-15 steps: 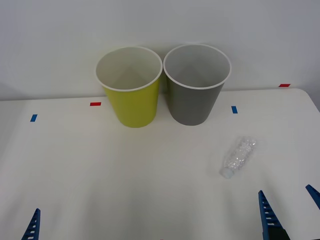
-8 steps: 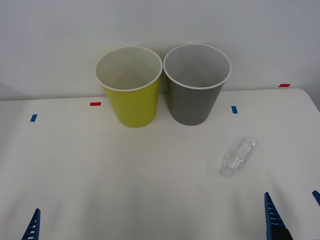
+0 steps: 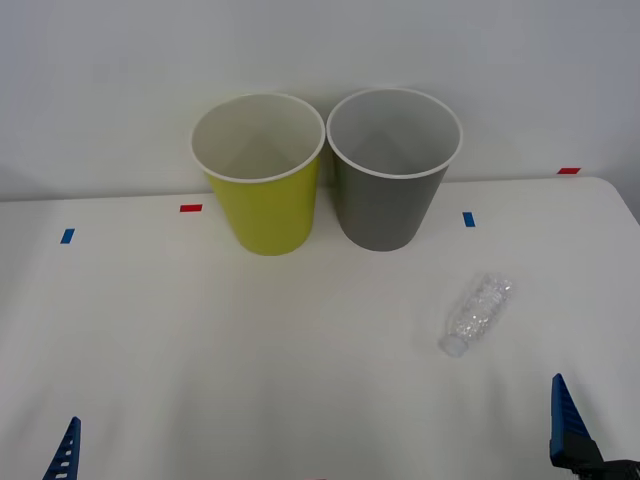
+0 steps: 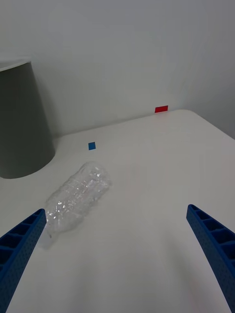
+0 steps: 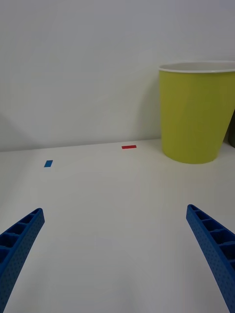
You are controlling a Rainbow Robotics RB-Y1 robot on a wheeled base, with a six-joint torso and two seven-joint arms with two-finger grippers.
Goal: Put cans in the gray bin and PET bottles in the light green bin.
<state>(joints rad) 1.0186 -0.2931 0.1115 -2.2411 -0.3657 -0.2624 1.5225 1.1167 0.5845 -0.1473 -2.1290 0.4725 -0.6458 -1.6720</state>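
Right wrist view, right gripper: its ribbed blue fingers stand wide apart with nothing between them, well above the white table near its front right corner.
Why it sits so: the spread looks set to take the bottle's width; my judgement is that this arm is lining up for a pick, since it is the arm nearest the bottle.
Small clear crinkly plastic bottle with a whitish cap: it lies on its side on the right half of the table, cap end toward the front edge, just ahead of the right gripper and apart from both fingers.
Tall round dark gray bin with a white rim: upright at the back edge, near the middle, just behind the bottle's far end.
Tall round yellow-green bin with a white rim: upright beside the gray one on its left, rims about touching; the bottle's proper goal, and the farther of the two.
Left gripper: fingers spread, holding nothing, idle near the front left corner.
Cans: none on the table.
Writing and brands: none readable; the bottle carries no label and the bins are plain.
Tape marks: small red and blue patches near the back edge, unlettered.
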